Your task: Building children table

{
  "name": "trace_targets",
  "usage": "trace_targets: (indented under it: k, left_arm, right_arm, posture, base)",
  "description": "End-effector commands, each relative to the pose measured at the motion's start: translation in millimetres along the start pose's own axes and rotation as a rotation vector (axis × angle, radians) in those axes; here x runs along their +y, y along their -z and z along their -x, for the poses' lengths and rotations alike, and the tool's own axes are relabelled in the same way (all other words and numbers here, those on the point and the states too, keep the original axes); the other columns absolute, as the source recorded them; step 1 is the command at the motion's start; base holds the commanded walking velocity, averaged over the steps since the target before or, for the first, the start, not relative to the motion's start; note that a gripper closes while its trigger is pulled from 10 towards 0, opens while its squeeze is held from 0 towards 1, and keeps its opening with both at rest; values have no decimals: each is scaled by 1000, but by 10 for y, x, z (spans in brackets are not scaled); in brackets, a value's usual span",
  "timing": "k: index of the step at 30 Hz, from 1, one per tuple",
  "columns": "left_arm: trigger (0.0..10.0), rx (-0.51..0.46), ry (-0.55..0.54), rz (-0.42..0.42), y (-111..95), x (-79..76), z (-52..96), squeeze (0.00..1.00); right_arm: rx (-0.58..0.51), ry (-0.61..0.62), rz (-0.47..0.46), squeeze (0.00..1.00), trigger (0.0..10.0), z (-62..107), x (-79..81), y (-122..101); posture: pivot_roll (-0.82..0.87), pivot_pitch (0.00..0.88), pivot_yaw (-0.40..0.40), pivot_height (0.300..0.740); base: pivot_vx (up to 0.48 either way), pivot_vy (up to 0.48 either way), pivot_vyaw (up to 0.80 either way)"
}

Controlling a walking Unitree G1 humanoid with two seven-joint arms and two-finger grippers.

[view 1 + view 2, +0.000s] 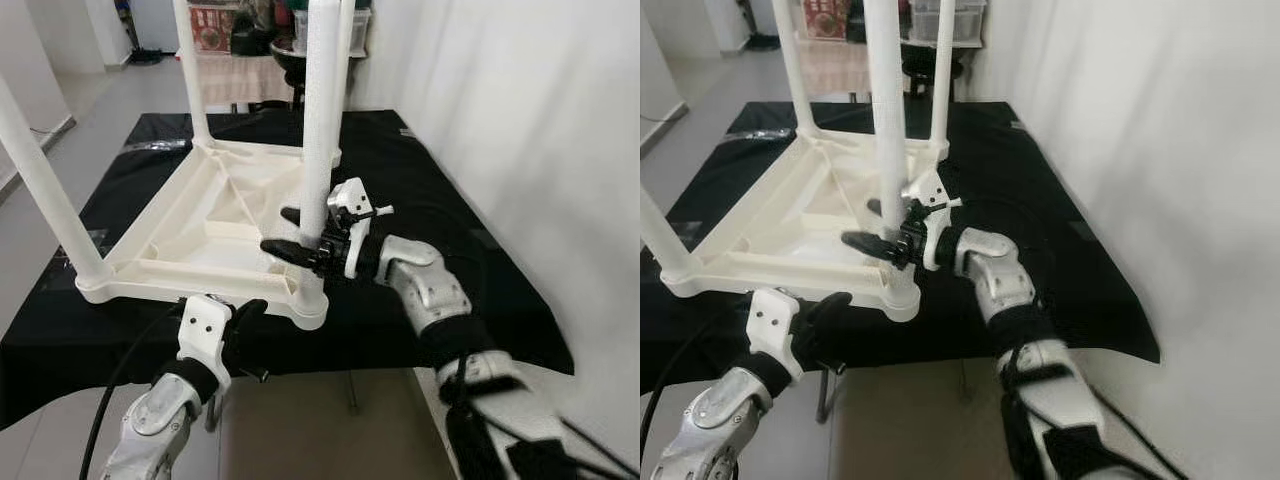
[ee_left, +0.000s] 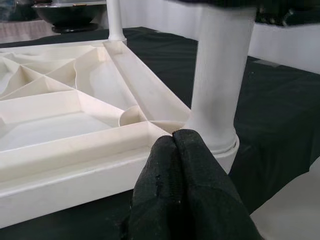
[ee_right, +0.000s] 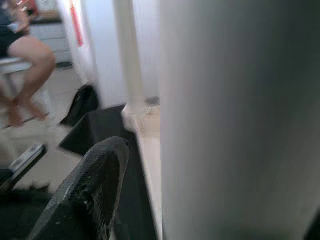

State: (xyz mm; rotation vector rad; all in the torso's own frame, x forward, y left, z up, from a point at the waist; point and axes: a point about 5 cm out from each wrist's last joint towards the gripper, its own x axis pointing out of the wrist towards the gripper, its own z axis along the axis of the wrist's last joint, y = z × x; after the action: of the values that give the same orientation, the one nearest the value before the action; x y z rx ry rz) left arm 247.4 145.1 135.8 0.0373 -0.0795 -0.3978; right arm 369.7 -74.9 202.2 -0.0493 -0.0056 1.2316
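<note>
- I counted 1 white kids' table [image 1: 215, 225], flipped upside down on the black-covered desk [image 1: 450, 200], w/ 4 legs standing up.
- 2 tools in play: right tool [image 1: 300, 232] and left tool [image 1: 250, 312].
- Near-right leg [image 1: 322, 130] sat between the right tool's fingers, approx. just above its corner socket; fingers spread either side of it, one in front, one behind. Couldn't tell if they pressed it.
- Right arm reached in from the right, forearm about level, wrist pointing left.
- Left tool's fingers [image 2: 182, 180] were pinched together, tips at the table's near edge, beside the same corner; left arm came up from below the desk edge.
</note>
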Motion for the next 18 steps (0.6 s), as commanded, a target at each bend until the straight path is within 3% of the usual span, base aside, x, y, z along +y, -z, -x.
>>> trace_targets:
  k: [1,4,5,7,8,15,17,18]
  left_arm:
    - [10000,12,-2,-10,31,0,13,0]
    - [10000,14,-22,-38,31,-2,39,0]
    - [10000,13,-35,-59,25,-6,60,0]
    - [10000,13,-35,-59,25,-6,60,0]
    - [10000,11,-46,-75,19,-10,77,0]
    - [10000,6,-60,-89,6,-25,133,0]
    - [10000,2,-68,-90,-1,-31,154,0]
    - [10000,-3,-76,-90,-9,-24,163,0]
  right_arm:
    - [9,-26,9,0,10000,-14,7,-4]
    - [31,-52,-51,0,10000,4,-38,24]
    - [35,-31,-76,0,1373,-6,-56,48]
    - [35,-31,-76,0,1373,-6,-56,48]
    - [37,-25,-95,0,0,-8,-69,65]
    - [54,-3,-116,0,0,68,-97,146]
    - [64,53,-106,0,0,168,-139,198]
    - [75,166,-100,0,0,305,-184,279]
  posture:
    - [112,0,-69,740]
    - [118,0,-73,740]
    - [130,0,-73,740]
    - [130,0,-73,740]
    - [130,0,-73,740]
    - [122,0,-73,740]
    - [116,0,-75,740]
    - [96,0,-69,740]
  base:
    - [0,0,0]
    - [0,0,0]
    - [0,0,0]
    - [0,0,0]
    - [0,0,0]
    - [0,0,0]
    - [0,0,0]
    - [0,0,0]
